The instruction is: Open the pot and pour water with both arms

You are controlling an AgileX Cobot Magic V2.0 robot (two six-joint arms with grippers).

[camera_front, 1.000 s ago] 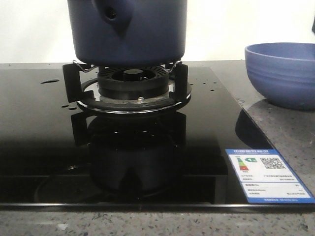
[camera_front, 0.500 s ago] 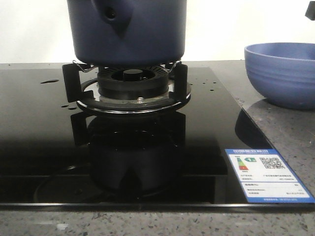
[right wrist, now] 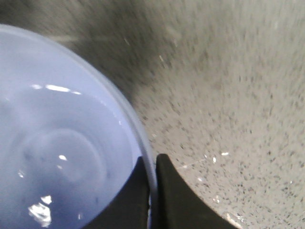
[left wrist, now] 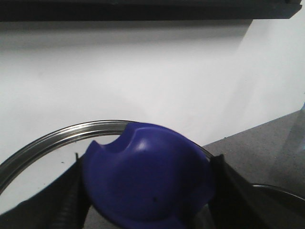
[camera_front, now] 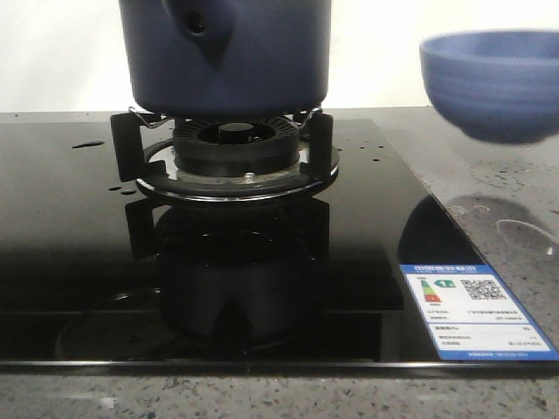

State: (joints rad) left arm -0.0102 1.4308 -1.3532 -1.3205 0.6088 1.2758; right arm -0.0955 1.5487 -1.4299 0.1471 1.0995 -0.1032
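pot (camera_front: 225, 54): dark navy blue, matte sides
bowl (camera_front: 491, 84): periwinkle blue outside, paler lilac-blue inside with white glints
lid knob (left wrist: 147, 183): deep glossy blue
lid rim (left wrist: 45, 141): silver metal
hob (camera_front: 70, 253): glossy black, scattered dark drops
burner (camera_front: 231, 144): black, on a silver ring
counter (camera_front: 498, 188): grey speckled stone
label (camera_front: 476, 312): blue and white, lower right of the front view
fingers (right wrist: 169, 200): black
wall (camera_front: 52, 52): white
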